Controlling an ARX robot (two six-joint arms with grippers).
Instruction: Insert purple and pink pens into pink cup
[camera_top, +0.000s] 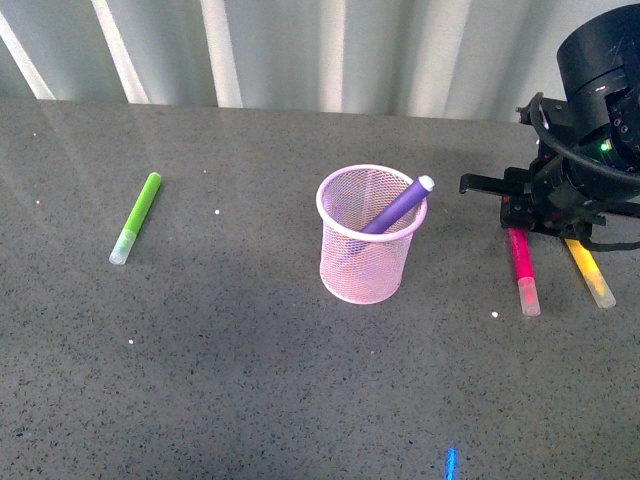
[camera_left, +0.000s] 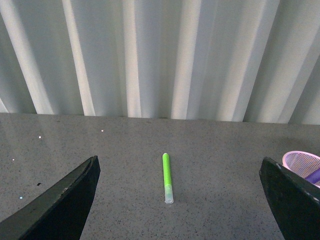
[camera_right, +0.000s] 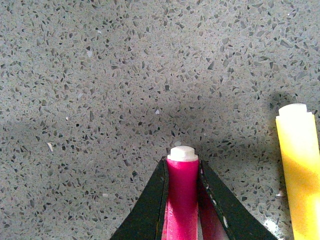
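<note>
A lime-green marker (camera_top: 136, 217) lies on the grey speckled tabletop (camera_top: 250, 380) at nine o'clock from its middle, clear cap pointing to seven. A yellow marker (camera_top: 590, 272) lies at three o'clock, cap toward five. A small blue glint (camera_top: 451, 463) shows at six. A pale corrugated wall (camera_top: 300, 50) stands at twelve.

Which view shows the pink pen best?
Right wrist view: the pink pen is close and sharp, between fingers of the right gripper. Front view shows it small, its far end under the gripper. Left wrist view misses it.

Pens (camera_top: 136, 217) x4, cup (camera_top: 368, 272) x1
</note>
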